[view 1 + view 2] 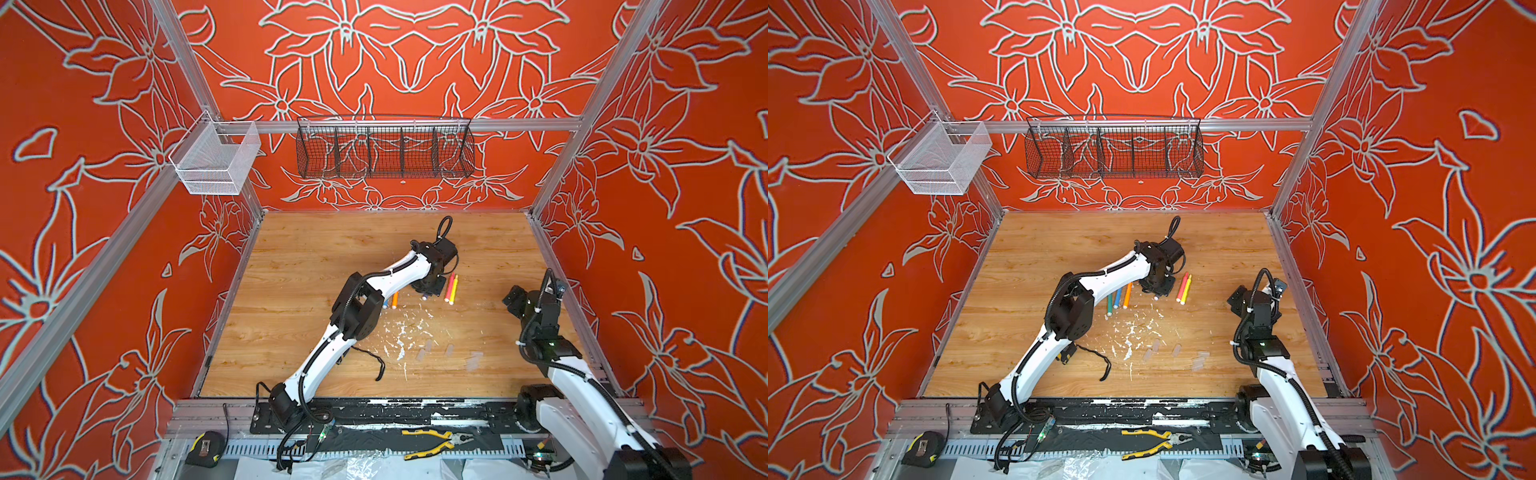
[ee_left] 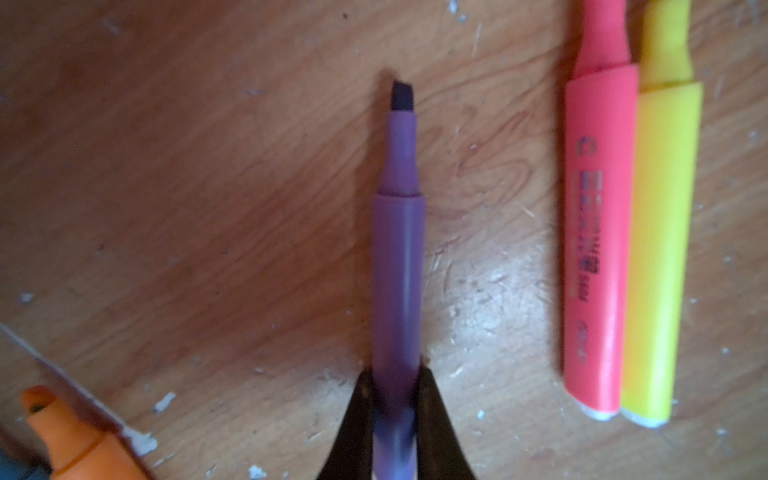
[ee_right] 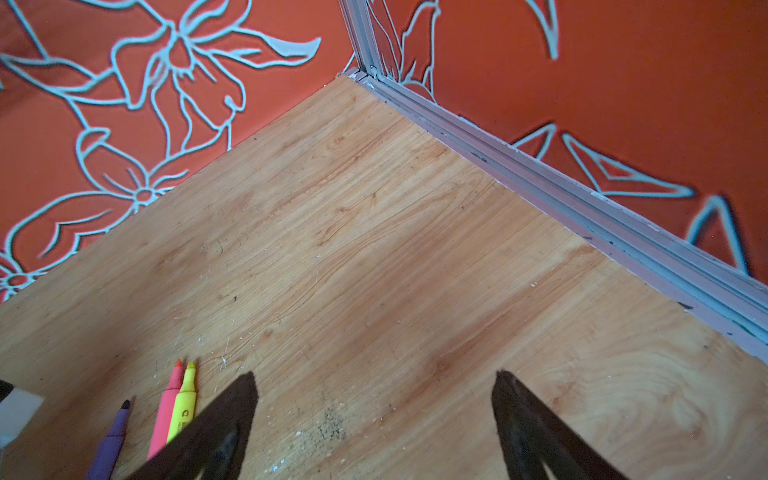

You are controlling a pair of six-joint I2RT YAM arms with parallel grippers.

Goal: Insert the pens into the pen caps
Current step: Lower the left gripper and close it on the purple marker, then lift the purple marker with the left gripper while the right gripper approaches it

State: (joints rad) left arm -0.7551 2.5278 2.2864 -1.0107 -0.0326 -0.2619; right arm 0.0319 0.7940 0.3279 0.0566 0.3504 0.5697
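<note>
Purple pen (image 2: 398,257) clamped by its barrel in the left gripper (image 2: 395,374): lift level, keep the tip off the wooden table (image 2: 208,208), carry to the clear pen caps (image 1: 1177,350) lying at the table's front middle, away from the wide, empty right gripper (image 3: 374,374).

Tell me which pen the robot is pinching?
The purple pen: the left gripper is shut on its barrel. The pink pen and yellow pen lie loose.

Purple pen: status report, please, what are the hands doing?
Left hand shut on purple pen. Right hand open, empty. Pen caps loose on table; no obstacle seen.
</note>
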